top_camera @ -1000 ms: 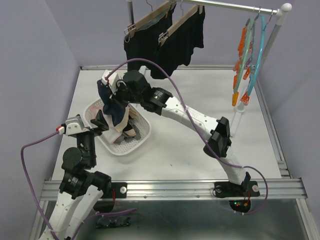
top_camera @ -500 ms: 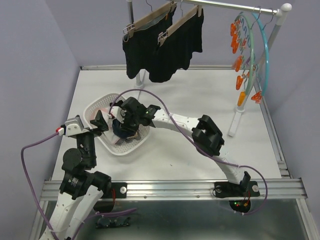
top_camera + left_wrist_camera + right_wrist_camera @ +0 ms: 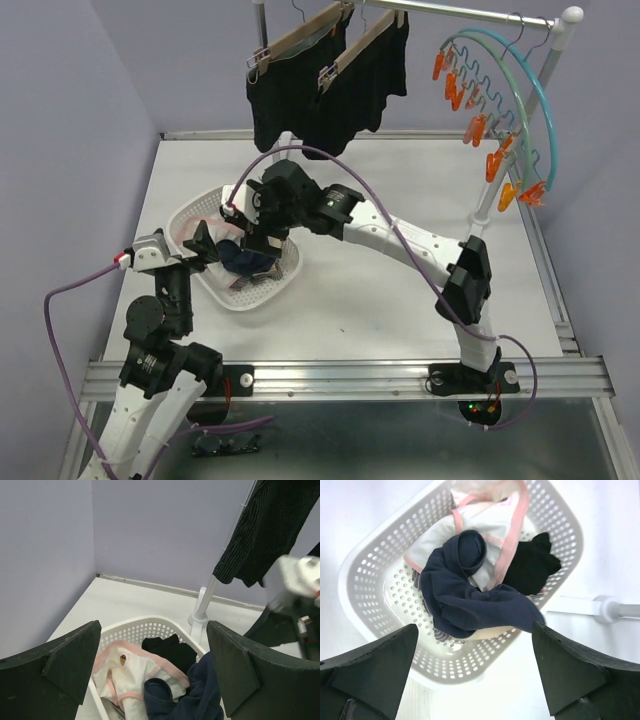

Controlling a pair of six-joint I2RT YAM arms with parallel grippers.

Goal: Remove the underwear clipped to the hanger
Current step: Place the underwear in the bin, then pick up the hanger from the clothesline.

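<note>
Two black underwear shorts (image 3: pixel 285 95) (image 3: pixel 365 85) hang clipped to wooden hangers (image 3: pixel 300 35) on the rail. Below them a white basket (image 3: pixel 190 215) holds a navy piece (image 3: pixel 470 600), a white-pink piece (image 3: pixel 490 525) and a black piece (image 3: pixel 530 565); grey stripes peek from under the navy. My right gripper (image 3: pixel 475 629) hovers open just above the basket with nothing between its fingers, the navy cloth lying loose beneath it. My left gripper (image 3: pixel 154 630) stands open at the basket's near-left rim (image 3: pixel 145 626), facing the pile and touching nothing.
A round peg hanger with orange clips (image 3: pixel 490 110) swings tilted from the rail's right end (image 3: pixel 470 12). The rail's white post (image 3: pixel 480 215) stands at the right, another foot (image 3: pixel 200 620) just behind the basket. Purple walls close in the left and back.
My right gripper carried the navy piece down into the basket, opened and let it go, then rose slightly. The peg hanger swung up and leftwards. The left arm stayed still.
</note>
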